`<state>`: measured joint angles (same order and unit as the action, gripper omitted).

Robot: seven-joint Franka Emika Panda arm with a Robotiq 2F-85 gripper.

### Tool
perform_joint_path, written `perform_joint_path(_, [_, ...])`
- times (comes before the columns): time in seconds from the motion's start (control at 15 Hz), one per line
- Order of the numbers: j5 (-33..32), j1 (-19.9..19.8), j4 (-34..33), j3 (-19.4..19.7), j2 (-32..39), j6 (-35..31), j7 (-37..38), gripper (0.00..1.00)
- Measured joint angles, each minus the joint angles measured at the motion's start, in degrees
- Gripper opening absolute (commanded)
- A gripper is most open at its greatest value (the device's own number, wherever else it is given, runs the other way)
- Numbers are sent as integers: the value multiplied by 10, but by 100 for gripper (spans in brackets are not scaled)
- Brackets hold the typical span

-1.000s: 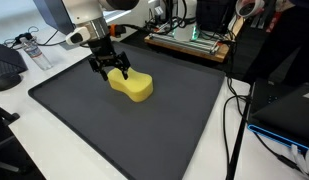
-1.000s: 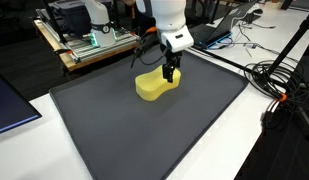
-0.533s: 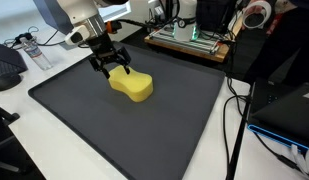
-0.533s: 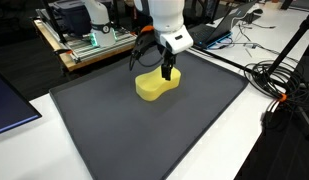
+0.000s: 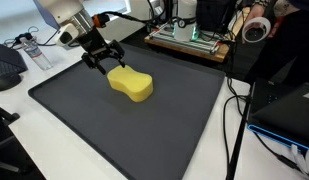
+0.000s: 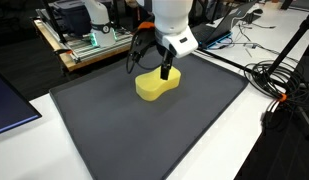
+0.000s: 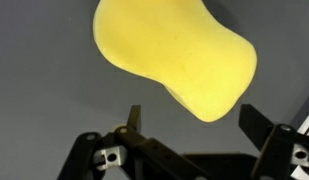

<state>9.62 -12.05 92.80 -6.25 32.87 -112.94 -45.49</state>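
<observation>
One yellow sponge lies flat on the dark mat because our gripper, upper left, hangs spread apart, holding nothing.

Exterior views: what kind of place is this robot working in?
Likely a lab or workshop bench: an open electronics rig at the back, loose cables beside the black mat, and the open claw hovering by a yellow sponge.
</observation>
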Motion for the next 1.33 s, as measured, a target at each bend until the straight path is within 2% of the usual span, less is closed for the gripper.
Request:
perform_joint_path(0.4, [-10, 1, -73, 4, 56, 33, -24, 100])
perform_joint_path(0.67, [-11, 14, -68, 6, 50, 29, -3, 100])
perform_joint_path(0.8, [-11, 30, -37, 7, 29, 12, 32, 100])
perform_joint_path(1.0, [-12, 61, 44, 8, -27, -38, 107, 100])
perform_joint_path(1.33, [-49, 113, 187, 15, -143, -106, 293, 100])
